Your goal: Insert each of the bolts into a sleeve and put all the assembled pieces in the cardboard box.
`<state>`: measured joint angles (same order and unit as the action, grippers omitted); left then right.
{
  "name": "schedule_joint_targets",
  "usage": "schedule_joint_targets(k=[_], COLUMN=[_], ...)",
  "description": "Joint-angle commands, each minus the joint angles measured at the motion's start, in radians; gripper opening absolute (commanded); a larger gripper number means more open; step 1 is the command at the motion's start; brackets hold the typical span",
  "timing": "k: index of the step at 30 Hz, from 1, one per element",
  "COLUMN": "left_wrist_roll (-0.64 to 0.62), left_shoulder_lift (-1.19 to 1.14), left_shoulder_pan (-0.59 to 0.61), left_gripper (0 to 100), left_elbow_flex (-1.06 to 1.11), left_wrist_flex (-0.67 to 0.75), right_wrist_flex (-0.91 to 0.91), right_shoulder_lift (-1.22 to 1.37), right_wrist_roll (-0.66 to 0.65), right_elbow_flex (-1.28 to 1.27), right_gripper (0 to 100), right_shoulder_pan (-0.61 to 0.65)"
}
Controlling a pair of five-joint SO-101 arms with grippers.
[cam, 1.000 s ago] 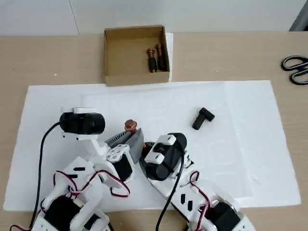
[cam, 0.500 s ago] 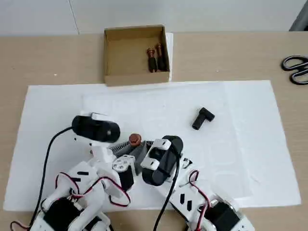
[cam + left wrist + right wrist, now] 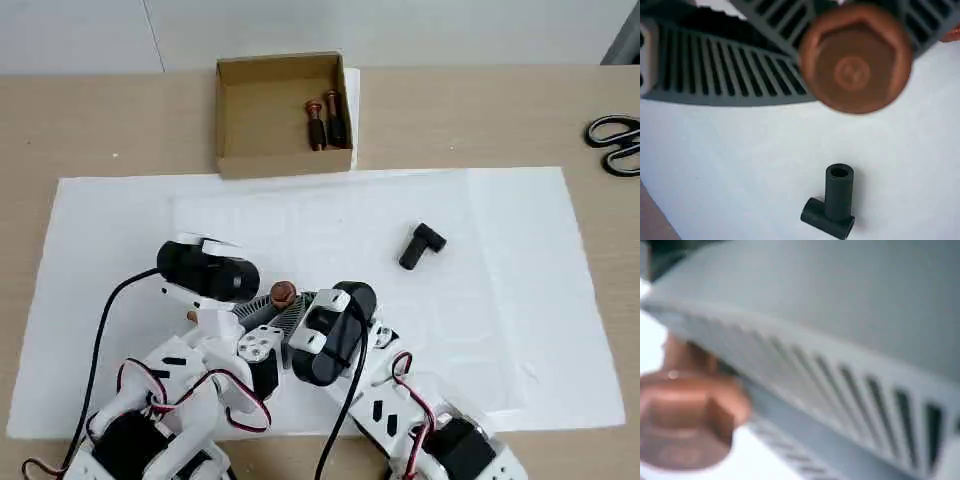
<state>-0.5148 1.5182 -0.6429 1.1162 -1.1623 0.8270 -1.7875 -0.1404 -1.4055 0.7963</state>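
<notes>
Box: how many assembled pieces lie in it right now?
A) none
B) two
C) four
B: two pieces, each a bolt in a dark sleeve, lie side by side against one side wall of the box.

Both arms are folded low at the table's front edge, left of centre. Left arm (image 3: 205, 270) leans inward, left gripper (image 3: 272, 308) clamped on a bolt (image 3: 283, 293) (head up). Right arm (image 3: 330, 335) angles toward it, right gripper (image 3: 298, 312) just beside the left gripper; contact unclear.
</notes>
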Motion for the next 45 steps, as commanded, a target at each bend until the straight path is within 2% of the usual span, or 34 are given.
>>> schedule_joint_targets(k=[1, 4, 6, 25, 31, 40, 45], left_wrist_roll=[0.005, 0.005, 0.005, 0.005, 0.054, 0.083, 0.083], left_shoulder_lift=[-0.002, -0.002, -0.002, 0.000, -0.002, 0.000, 0.000], left_shoulder_pan=[-0.043, -0.043, -0.043, -0.034, 0.048, 0.077, 0.078], left_gripper=[7, 16, 18, 18, 18, 0, 1], left_elbow_flex=[0.025, 0.027, 0.027, -0.038, -0.082, -0.136, -0.168], left_wrist_flex=[-0.015, -0.021, -0.021, -0.020, -0.017, -0.014, -0.003], right_wrist_flex=[-0.079, -0.079, -0.079, -0.077, -0.077, -0.077, -0.077], right_shoulder_lift=[-0.005, -0.005, -0.005, -0.005, -0.005, -0.005, -0.005], right_wrist_roll=[-0.009, -0.009, -0.009, -0.009, -0.009, -0.009, -0.009], right_elbow_flex=[0.043, 0.035, 0.029, 0.026, 0.009, 0.005, 0.005], right_gripper=[0.2, 0.2, 0.2, 0.2, 0.2, 0.2, 0.2], right_shoulder_pan=[-0.031, -0.033, -0.033, -0.033, -0.033, -0.033, -0.035])
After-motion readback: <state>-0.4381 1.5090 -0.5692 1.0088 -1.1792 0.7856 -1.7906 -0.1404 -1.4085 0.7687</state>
